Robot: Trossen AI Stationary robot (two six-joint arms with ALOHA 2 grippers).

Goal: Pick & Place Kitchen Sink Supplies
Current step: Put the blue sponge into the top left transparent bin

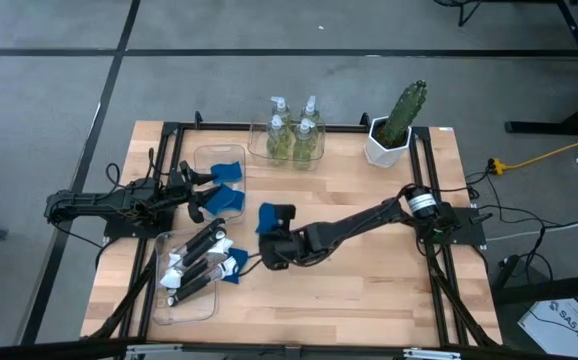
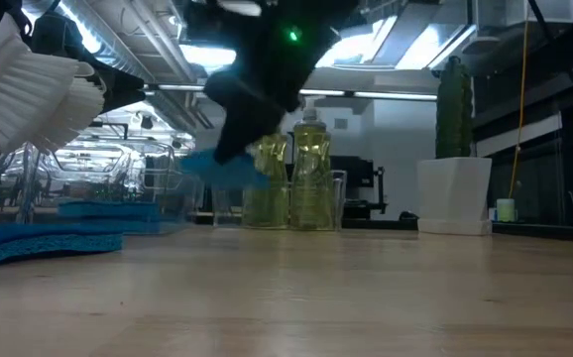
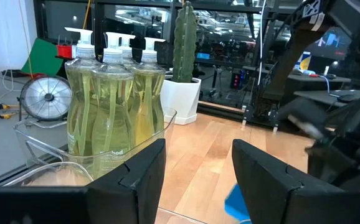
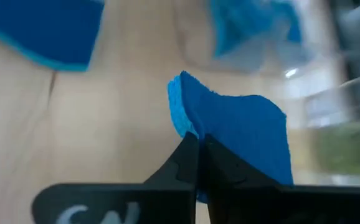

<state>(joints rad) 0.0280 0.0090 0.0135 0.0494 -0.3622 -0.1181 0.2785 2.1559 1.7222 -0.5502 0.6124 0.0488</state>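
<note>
My right gripper (image 1: 275,230) hangs over the table's middle, shut on a blue sponge (image 1: 268,214). In the low view that sponge (image 2: 219,165) is up off the wood. My left gripper (image 1: 200,197) is open at the left, facing a second blue sponge (image 1: 227,201) without touching it. A third sponge (image 1: 231,170) lies in a clear bin behind that one. Several soap bottles (image 1: 294,135) stand in a bin at the far edge. Black-handled brushes (image 1: 197,258) with white heads lie in a bin near the left front. My right gripper pinches the blue sponge between its two shut fingers (image 4: 189,158), at the sponge's near edge (image 4: 214,140); the rest of the sponge sticks out beyond the fingertips. The fingers reach in from the table's right side, slanting down. The sponge is lifted clear of the table.
A green cactus in a white pot (image 1: 397,125) stands at the far right corner. The brush bin (image 1: 159,300) and the sponge bin (image 1: 205,157) crowd the left half. Bare wood (image 1: 369,290) lies on the near right. A dark frame rail (image 1: 439,280) runs along the table's sides.
</note>
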